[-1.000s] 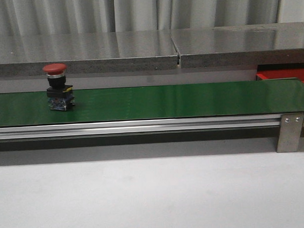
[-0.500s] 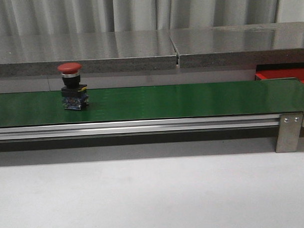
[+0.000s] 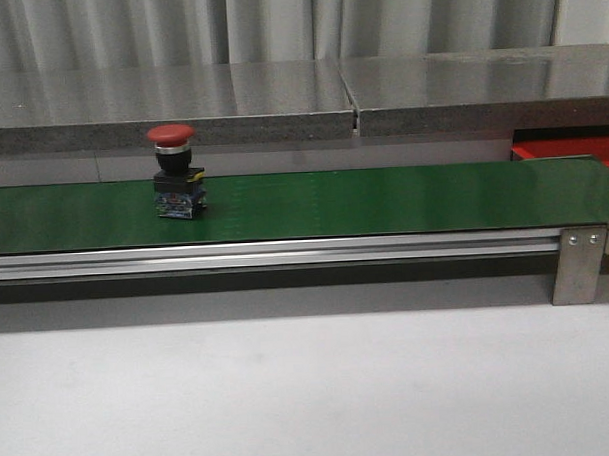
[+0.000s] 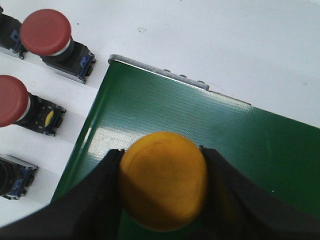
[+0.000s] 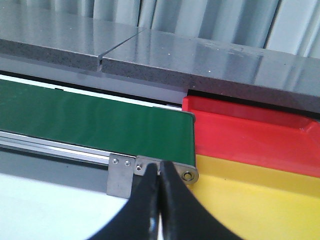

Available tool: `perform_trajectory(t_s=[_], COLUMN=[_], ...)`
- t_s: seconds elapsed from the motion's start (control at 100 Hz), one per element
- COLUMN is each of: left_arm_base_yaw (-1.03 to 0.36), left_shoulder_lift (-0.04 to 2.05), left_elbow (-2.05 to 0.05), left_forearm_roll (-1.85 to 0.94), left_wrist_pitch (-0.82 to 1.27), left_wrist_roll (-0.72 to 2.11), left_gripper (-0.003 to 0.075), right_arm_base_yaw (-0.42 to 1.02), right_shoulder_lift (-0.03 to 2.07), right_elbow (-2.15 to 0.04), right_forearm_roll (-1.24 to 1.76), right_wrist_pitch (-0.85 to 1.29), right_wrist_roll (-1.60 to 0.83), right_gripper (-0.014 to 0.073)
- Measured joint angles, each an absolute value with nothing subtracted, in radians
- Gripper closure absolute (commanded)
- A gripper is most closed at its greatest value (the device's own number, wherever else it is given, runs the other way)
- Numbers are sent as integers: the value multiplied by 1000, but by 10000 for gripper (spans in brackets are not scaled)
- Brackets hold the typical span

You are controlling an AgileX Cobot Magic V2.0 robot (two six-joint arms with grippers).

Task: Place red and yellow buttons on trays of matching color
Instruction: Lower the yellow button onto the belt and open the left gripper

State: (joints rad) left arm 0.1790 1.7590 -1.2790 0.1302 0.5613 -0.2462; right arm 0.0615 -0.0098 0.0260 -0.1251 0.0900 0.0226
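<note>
Front view: one red button [image 3: 174, 171] stands upright on the green belt [image 3: 384, 200], toward the belt's left part. Red domed cap on top, dark body below with a blue and yellow block at the foot. Neither of my arms shows in this view. A sliver of the red tray [image 3: 572, 149] is visible past the belt's right end, behind it.

Left wrist view: my left pincer [image 4: 162, 185] is pinching a yellow button [image 4: 163, 180] by the cap, one dark finger pressed to each side of it. The button hangs over the green belt, near the belt's end with the metal edge strip [image 4: 165, 75]. Whether its base touches the belt, I cannot tell; the cap hides everything beneath.

Off the belt, on the white bench [image 4: 225, 40], spare buttons lie on their sides: one red-capped [image 4: 46, 32], a second red-capped [image 4: 10, 101] partly cut by the frame edge, and two dark bodies with blue blocks [image 4: 12, 176] whose caps are out of view.

Right wrist view: my right pincer [image 5: 159, 195] is pressed together, fingertips touching, holding nothing. It sits in front of the belt's end bracket [image 5: 120, 175]. Just beyond the belt end lie the red tray, farther, and the yellow tray [image 5: 250, 195], nearer, side by side and touching. No button shows on the visible part of either tray.
</note>
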Motion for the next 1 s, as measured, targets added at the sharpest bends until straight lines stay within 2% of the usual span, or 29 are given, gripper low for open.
perform_trajectory(t_s=[0.09, 0.24, 0.31, 0.52, 0.8, 1.0], left_arm_base_yaw=[179, 179, 179, 158, 95, 35], left_shoulder_lift=[1759, 1760, 1765, 1769, 1769, 1706], left_elbow=[-1279, -1281, -1281, -1313, -1454, -1464], left_forearm_roll=[128, 127, 127, 127, 127, 129], left_wrist_pitch=[561, 571, 578, 592, 642, 659], left_wrist_roll=[-232, -212, -205, -195, -195, -195], left_gripper=[512, 117, 15, 69, 69, 69], right_arm_base_yaw=[62, 62, 62, 62, 62, 62], right_shoulder_lift=[-10, -10, -10, -10, -10, -10], right_elbow=[26, 26, 26, 26, 26, 26], right_forearm_roll=[-125, -125, -125, -125, -125, -125], right_wrist_pitch=[90, 90, 90, 90, 90, 90], right_wrist_roll=[23, 23, 23, 23, 23, 23], right_gripper=[662, 662, 662, 662, 662, 662])
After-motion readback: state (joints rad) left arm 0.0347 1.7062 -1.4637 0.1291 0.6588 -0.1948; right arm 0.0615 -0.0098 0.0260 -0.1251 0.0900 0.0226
